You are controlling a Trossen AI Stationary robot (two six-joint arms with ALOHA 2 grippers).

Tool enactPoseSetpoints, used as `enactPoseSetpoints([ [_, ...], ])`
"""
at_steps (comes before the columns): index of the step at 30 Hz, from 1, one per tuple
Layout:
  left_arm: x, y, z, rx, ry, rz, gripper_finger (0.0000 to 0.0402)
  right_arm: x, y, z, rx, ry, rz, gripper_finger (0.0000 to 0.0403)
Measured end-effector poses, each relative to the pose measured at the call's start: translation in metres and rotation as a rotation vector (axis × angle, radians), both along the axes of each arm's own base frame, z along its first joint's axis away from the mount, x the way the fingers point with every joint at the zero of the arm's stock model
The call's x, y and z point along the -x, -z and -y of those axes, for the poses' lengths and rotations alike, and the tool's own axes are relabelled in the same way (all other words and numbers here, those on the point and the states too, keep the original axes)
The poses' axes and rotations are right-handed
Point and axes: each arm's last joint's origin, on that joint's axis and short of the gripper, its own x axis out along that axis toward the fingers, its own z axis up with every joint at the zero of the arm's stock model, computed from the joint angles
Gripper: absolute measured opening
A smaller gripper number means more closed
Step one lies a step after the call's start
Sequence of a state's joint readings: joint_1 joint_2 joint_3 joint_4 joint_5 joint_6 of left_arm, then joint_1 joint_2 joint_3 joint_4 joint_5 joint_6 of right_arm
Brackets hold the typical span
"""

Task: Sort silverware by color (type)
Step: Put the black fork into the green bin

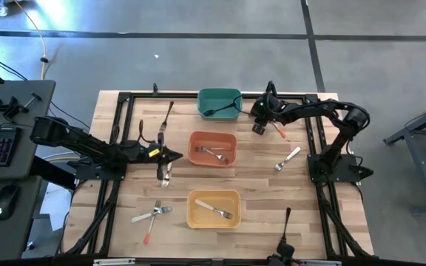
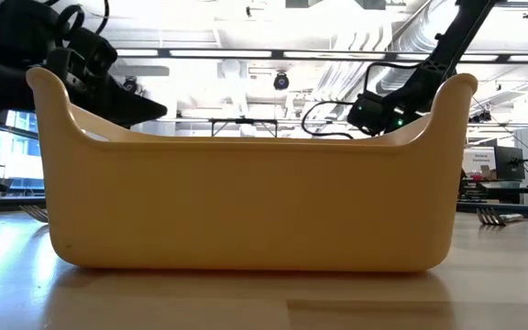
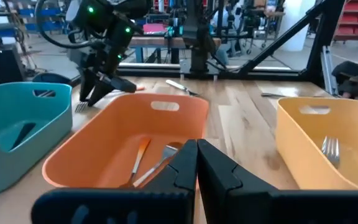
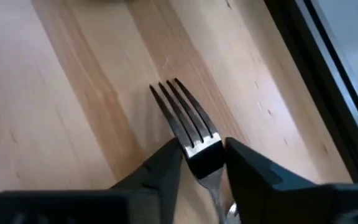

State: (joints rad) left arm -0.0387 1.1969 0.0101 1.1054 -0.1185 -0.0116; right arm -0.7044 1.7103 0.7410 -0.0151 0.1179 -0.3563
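Note:
My right gripper (image 1: 260, 127) is at the far right of the table, beside the teal bin (image 1: 220, 112), closing on an orange-handled fork (image 1: 278, 131) with a silver head (image 4: 182, 115). My left gripper (image 1: 171, 155) is shut and empty, just left of the orange bin (image 1: 213, 135), and it also shows in the left wrist view (image 3: 196, 163). The teal bin holds a dark utensil (image 1: 220, 108). The orange bin holds orange-handled forks (image 1: 214, 154). The yellow bin (image 1: 213, 222) holds a white-handled fork (image 1: 214, 210). My right gripper has the fork at its neck, just behind the tines (image 4: 202, 152), between its two fingers (image 4: 161, 169). The fingers lie across the fork. The tines stick out ahead of the fingers over the wood, and the orange handle (image 1: 279, 134) trails behind toward the table's right.
Loose silverware lies on the wood: a dark piece (image 1: 167, 114) at the far left, a fork (image 1: 165, 174) beside my left gripper, forks (image 1: 154, 213) at the near left, a white-handled fork (image 1: 288, 159) at the right, and a dark piece (image 1: 288, 219) at the near right.

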Motion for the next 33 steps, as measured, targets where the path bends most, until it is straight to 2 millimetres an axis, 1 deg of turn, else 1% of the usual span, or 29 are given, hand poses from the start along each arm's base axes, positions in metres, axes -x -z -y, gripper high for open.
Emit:
enactPoseSetpoints([
  [6, 0.000, 0.000, 0.000, -0.015, 0.001, 0.000, 0.0003, 0.001, 0.001, -0.002, -0.027, -0.001, -0.001, 0.0018],
  [7, 0.000, 0.000, 0.000, -0.015, 0.001, 0.000, 0.0003, 0.000, 0.001, -0.002, -0.030, 0.002, -0.001, 0.0010],
  [8, 0.000, 0.000, 0.000, -0.015, 0.001, 0.000, 0.0003, 0.000, 0.002, -0.003, -0.031, 0.004, -0.001, 0.0005],
  [12, 0.000, -0.001, 0.000, -0.022, -0.005, 0.010, 0.0003, -0.003, 0.000, -0.004, -0.031, 0.025, -0.001, 0.0010],
  [16, 0.000, -0.002, 0.000, -0.022, -0.006, 0.014, 0.0003, -0.007, -0.010, -0.008, -0.047, 0.067, -0.050, 0.0002],
  [23, 0.000, -0.002, 0.000, -0.016, -0.008, 0.014, 0.0003, -0.025, -0.055, -0.014, -0.031, 0.142, -0.108, 0.0000],
  [26, 0.000, -0.002, 0.000, -0.015, -0.008, 0.014, 0.0003, -0.038, -0.078, -0.015, -0.020, 0.184, -0.052, 0.0000],
  [29, 0.000, -0.001, 0.000, -0.014, -0.008, 0.010, 0.0003, -0.052, -0.098, -0.019, 0.007, 0.192, 0.004, 0.0000],
  [33, 0.000, 0.000, 0.000, -0.013, -0.008, 0.000, 0.0003, -0.070, -0.130, -0.029, 0.116, 0.217, 0.023, 0.0000],
])
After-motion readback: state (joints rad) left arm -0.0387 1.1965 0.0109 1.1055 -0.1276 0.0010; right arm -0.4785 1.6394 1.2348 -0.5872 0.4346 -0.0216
